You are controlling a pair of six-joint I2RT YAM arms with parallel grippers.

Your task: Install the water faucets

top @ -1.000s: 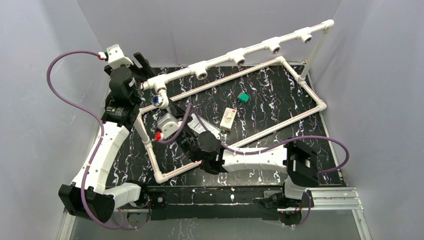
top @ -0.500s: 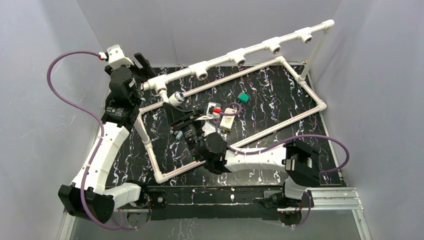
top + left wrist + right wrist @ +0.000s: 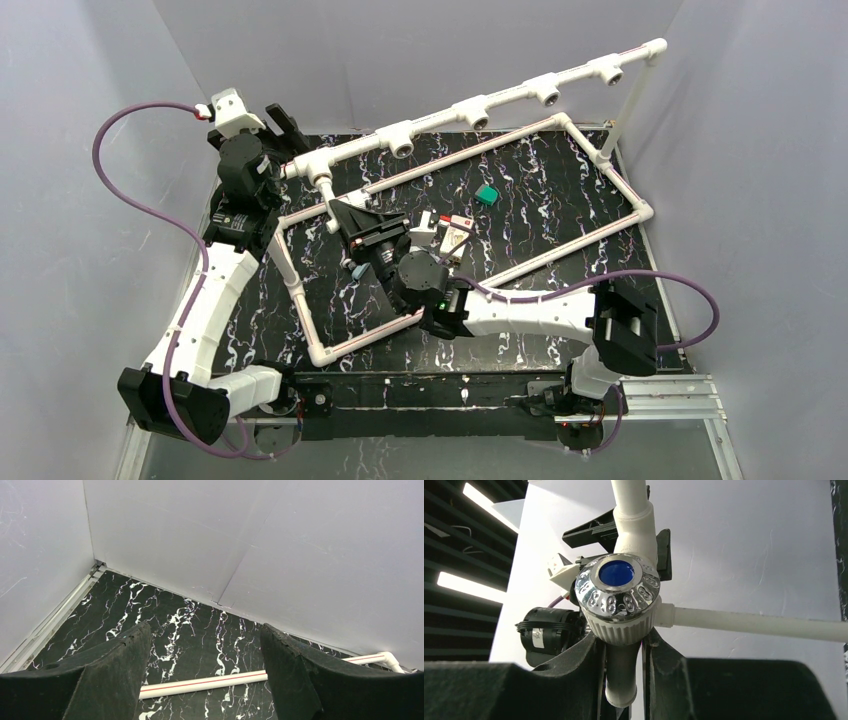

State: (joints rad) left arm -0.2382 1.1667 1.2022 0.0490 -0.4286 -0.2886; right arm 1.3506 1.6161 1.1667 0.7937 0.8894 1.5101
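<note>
A white water faucet [image 3: 620,587] with a chrome knob and blue centre hangs at the leftmost tee socket [image 3: 634,527] of the long pipe rail [image 3: 440,122]. My right gripper [image 3: 623,650] is shut on the faucet's spout, which points down between the fingers. In the top view the right gripper [image 3: 350,215] sits just below that socket [image 3: 320,175] and hides only part of the faucet. My left gripper [image 3: 290,130] stands open by the rail's left end with nothing between its fingers [image 3: 115,670].
A rectangular frame of white pipe [image 3: 600,225] lies on the black marbled table [image 3: 540,190]; its red-striped bar [image 3: 200,681] shows under the left fingers. Inside it lie a small green piece [image 3: 487,195] and a white-yellow box [image 3: 456,238]. Four more tee sockets [image 3: 478,118] along the rail stand open.
My right wrist has turned over at the leftmost socket, twisting the faucet with it, and its forearm has swung. The left arm has stayed put.
</note>
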